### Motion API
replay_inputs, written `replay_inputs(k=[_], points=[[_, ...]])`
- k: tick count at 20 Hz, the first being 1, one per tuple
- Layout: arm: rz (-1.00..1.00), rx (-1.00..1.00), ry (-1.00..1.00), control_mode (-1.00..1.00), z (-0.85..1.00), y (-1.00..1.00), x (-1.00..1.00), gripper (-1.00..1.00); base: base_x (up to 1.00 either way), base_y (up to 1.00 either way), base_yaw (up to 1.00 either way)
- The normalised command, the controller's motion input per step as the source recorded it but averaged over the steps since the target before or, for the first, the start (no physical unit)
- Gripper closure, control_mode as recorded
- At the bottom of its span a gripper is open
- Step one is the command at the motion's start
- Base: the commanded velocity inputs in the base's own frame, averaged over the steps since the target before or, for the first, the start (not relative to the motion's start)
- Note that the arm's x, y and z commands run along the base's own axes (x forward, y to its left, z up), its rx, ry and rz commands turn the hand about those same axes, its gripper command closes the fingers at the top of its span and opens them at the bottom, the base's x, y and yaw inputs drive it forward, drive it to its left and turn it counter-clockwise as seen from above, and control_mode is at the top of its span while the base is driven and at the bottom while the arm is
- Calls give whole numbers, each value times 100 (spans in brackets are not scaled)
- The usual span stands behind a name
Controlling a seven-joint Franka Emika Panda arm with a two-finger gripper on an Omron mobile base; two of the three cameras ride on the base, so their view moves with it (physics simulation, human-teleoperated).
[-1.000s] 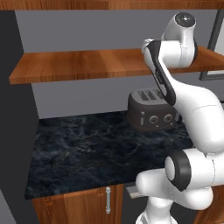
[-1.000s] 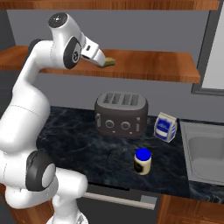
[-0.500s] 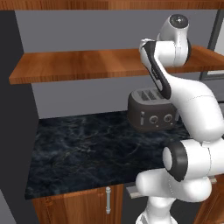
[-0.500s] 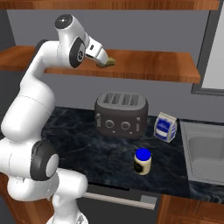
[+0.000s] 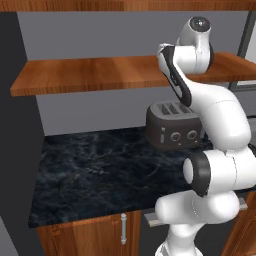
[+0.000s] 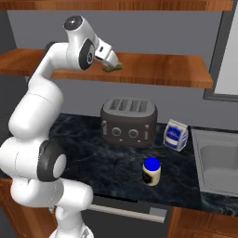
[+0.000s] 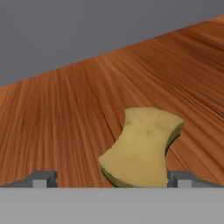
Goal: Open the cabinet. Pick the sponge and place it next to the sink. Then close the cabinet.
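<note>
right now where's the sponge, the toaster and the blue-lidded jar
sponge (image 7: 142, 146): hand view, middle of its yellow top face, lying on the wooden shelf
toaster (image 6: 128, 122): right base view, front face above the knobs
blue-lidded jar (image 6: 152, 164): right base view, on its blue lid

Shelf and counter, as I see them from the base and hand cameras.

I note a wooden shelf (image 6: 158, 69) on the grey wall; a yellow sponge (image 7: 141, 146) lies flat on its boards, toward the left half in my right base view. Below, a dark marbled counter (image 6: 116, 160) carries a grey four-slot toaster (image 6: 128, 122) near the back, a blue-and-white carton (image 6: 176, 135) just right of it, and a blue-lidded jar (image 6: 152, 171) nearer the front edge. The sink (image 6: 218, 162) is set into the counter's right end.
</note>
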Motion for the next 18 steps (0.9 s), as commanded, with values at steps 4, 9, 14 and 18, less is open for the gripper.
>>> replay_inputs(k=[4,9,14,18], points=[[0,0,0,-100,-14,-19,24,-100,0,0,0],[0,0,0,-100,-16,-17,8,-100,0,0,0],[0,0,0,-100,-32,-3,1,-100,0,0,0],[0,0,0,-100,-34,0,3,-100,0,0,0]])
